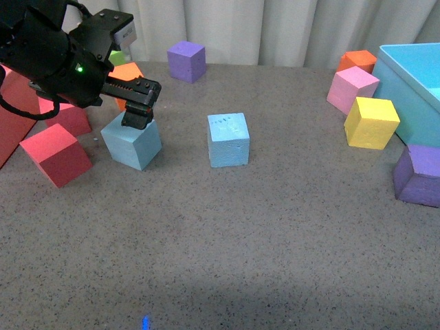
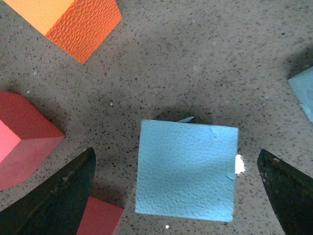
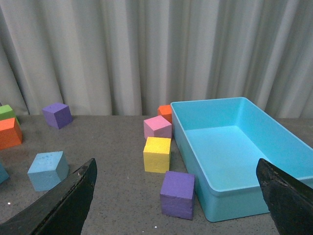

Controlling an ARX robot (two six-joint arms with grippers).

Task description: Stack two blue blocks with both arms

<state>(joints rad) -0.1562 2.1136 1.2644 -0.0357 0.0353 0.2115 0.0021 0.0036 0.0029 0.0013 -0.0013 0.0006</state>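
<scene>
**Sky-blue foam cubes unstacked, left claw spread over one**

Showed both blue blocks flat on the table, near each other but apart, neither one lifted. Placed the left blue block (image 1: 132,143) toward the robot's left, just beside a red cube (image 1: 56,155) and in front of an orange cube (image 1: 127,72). Placed the marked blue block (image 1: 228,139), with faint pen dots on its top face, near the middle of the table.

Caught the left gripper (image 1: 139,113) low over the left blue block, jaws spread wide. Showed one finger (image 2: 58,196) to each side, with bare table between finger and foam, so no grip yet. Found the right gripper (image 3: 173,203) outside the front view, well away from both blocks, jaws wide and empty.

Judged the task barely begun. Left to do: closing on a block, lifting it, carrying it across and setting it square on the other. Gave no sign of the right arm's part in that.

Rested everything on a matte, grey-brown speckled tabletop (image 1: 240,261). Backed the table with a pale pleated curtain (image 3: 146,49). Gathered a pink cube (image 1: 352,88), a yellow cube (image 1: 371,122) and a purple cube (image 1: 419,177) beside a large turquoise bin (image 1: 409,89) on the robot's right.
</scene>
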